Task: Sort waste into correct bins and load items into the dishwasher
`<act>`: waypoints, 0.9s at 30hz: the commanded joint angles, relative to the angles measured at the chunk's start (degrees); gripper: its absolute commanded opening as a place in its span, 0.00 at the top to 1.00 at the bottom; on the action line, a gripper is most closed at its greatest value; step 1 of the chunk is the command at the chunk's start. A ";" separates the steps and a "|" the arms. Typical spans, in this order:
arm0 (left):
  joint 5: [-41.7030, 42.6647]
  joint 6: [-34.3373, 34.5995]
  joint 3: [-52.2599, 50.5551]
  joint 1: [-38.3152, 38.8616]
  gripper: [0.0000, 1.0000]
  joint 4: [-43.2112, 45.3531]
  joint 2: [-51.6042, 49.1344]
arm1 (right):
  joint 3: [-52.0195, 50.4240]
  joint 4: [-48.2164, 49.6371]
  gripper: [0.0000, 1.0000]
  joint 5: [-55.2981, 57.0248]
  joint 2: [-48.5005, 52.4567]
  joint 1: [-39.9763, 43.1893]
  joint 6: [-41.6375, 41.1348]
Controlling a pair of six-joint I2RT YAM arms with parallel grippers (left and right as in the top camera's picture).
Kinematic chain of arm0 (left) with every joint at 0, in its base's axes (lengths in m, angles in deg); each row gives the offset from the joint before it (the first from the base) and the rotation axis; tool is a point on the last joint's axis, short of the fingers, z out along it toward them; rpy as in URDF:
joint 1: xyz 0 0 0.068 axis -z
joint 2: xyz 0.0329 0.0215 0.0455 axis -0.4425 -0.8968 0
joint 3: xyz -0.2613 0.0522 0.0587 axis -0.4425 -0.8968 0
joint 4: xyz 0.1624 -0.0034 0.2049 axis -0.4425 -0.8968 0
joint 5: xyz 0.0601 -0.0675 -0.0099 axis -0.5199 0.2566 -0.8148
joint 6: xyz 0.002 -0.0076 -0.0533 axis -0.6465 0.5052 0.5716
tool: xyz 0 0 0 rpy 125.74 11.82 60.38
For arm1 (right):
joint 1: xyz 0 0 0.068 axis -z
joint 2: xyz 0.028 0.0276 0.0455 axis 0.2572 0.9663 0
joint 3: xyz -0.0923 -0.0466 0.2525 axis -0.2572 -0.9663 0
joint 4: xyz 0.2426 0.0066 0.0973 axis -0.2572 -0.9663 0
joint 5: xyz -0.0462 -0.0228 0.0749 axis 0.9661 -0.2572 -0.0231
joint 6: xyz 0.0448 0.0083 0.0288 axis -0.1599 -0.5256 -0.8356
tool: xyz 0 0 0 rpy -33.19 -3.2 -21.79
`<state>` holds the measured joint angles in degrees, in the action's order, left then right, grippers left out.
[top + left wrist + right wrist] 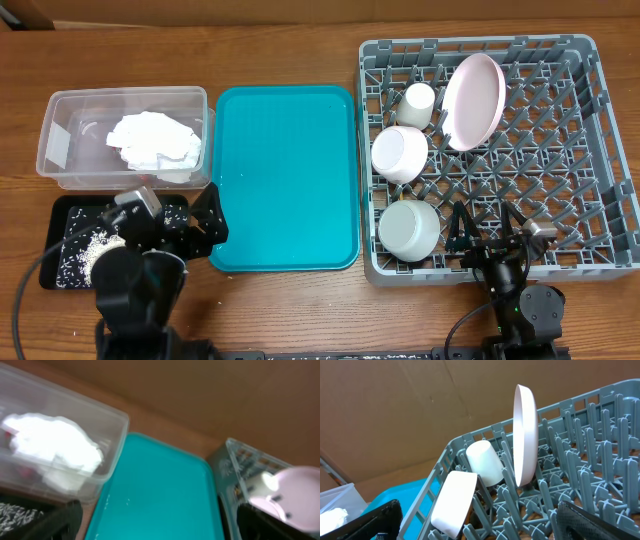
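Wide open and empty at left tool [203, 222] and right tool [488, 228]; risk of clipping rack [590, 150] pegs, toppling edge-standing pink plate [472, 100].

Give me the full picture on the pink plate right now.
The pink plate is round, pale, smooth, with a shallow raised rim; it looks like plastic or ceramic. It stands on edge, slightly tilted, propped among the pegs toward the back of the grey dish rack. The white cup sits beside it; contact unclear.
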<state>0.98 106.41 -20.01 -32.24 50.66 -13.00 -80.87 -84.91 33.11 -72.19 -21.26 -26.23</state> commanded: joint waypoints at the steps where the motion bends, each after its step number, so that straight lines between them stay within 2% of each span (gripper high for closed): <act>1: 4.17 1.40 -9.01 0.24 0.00 13.55 5.79 | -0.59 0.33 0.00 -0.33 -0.42 0.48 0.22; 5: 4.24 1.92 -16.70 0.46 0.00 26.56 10.16 | -0.59 0.33 0.00 -0.33 -0.42 0.48 0.22; 9: 3.80 1.86 -23.23 0.50 0.00 33.14 15.13 | -0.59 0.33 0.00 -0.33 -0.42 0.48 0.22; 20: 0.83 1.84 -33.20 0.50 0.00 33.38 25.64 | -0.59 0.35 0.00 -0.33 -0.42 0.48 0.22; 27: -6.58 1.20 -33.11 0.94 0.00 27.61 25.66 | -0.59 0.35 0.00 -0.33 -0.42 0.48 0.24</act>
<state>-0.31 107.87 -52.71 -31.61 80.24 11.83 -80.87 -84.91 33.11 -72.19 -21.26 -26.21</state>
